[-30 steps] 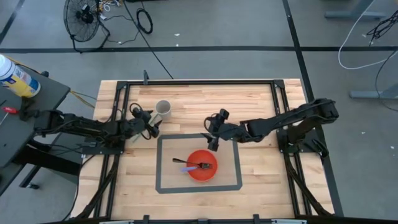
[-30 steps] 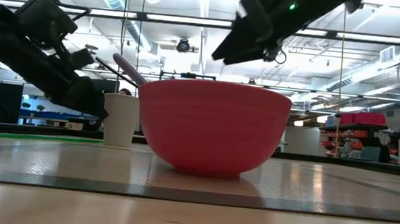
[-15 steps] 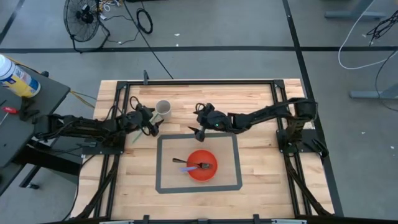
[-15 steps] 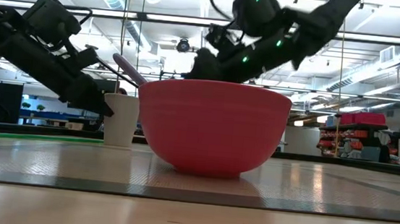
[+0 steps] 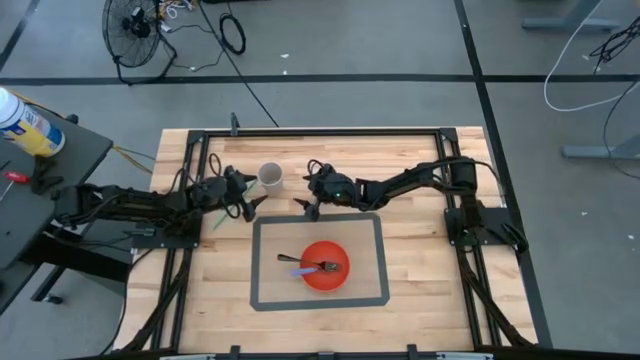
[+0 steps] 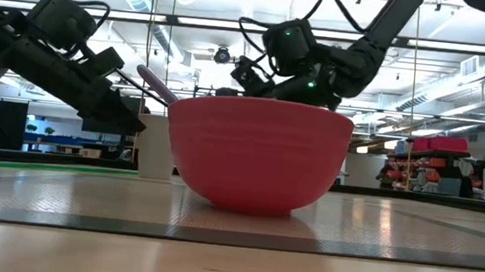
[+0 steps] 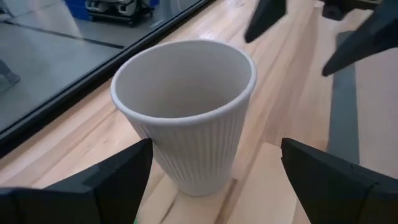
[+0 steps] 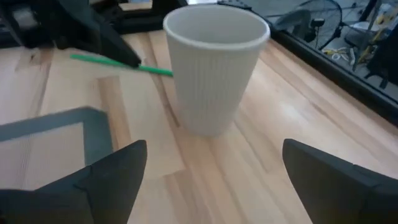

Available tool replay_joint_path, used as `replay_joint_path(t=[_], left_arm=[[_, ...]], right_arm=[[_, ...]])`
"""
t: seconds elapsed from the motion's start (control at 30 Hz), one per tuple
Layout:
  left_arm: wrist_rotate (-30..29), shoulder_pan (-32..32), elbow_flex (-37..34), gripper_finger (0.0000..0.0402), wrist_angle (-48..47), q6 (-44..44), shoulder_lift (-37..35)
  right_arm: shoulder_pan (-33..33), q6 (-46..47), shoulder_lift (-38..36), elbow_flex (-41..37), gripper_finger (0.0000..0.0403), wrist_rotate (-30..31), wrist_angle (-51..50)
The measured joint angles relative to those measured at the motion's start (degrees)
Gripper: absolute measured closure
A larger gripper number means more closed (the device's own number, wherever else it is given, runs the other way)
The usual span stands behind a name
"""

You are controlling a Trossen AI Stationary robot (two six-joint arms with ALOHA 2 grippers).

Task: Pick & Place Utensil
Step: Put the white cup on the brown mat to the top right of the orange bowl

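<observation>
A white ribbed paper cup [image 5: 269, 176] stands upright on its base on the wooden table, far of the taped rectangle. My left gripper [image 5: 247, 190] is open at the cup's left, and in the left wrist view its fingers [image 7: 214, 149] stand either side of the cup [image 7: 186, 112]. My right gripper [image 5: 303, 190] is open just right of the cup [image 8: 214, 68], low over the table and apart from it. A red bowl [image 5: 325, 265] inside the rectangle holds a fork and a purple utensil [image 6: 155, 82]. My left gripper has one finger [image 7: 118, 174] standing right beside the cup's upper wall, level from the table's left. I cannot tell whether it touches the cup. The cup stands upright on the table.
A thin green stick [image 8: 121, 64] lies on the table under my left arm [image 5: 215, 222]. The grey taped rectangle [image 5: 255, 260] frames the bowl. Black frame rails [image 5: 190, 160] run along the table's edges. Both grippers crowd the cup from opposite sides.
My right gripper has swung from over the rectangle's far edge toward the table's left and far side and dropped low beside the cup. My left gripper has edged right toward the cup. The cup has slid slightly toward the right.
</observation>
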Motion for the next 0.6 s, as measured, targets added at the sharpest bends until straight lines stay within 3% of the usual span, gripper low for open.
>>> replay_joint_path(t=[0.37,0.6], left_arm=[[8.91,5.16,0.0,0.0042,1.14,3.17,0.0],[9.46,5.29,0.02,0.0042,1.18,3.17,0.0]], right_arm=[[-1.93,-4.04,6.67,13.69,0.0023,-1.05,-7.37],[-3.07,-3.78,10.14,19.13,0.0023,-2.7,-9.44]])
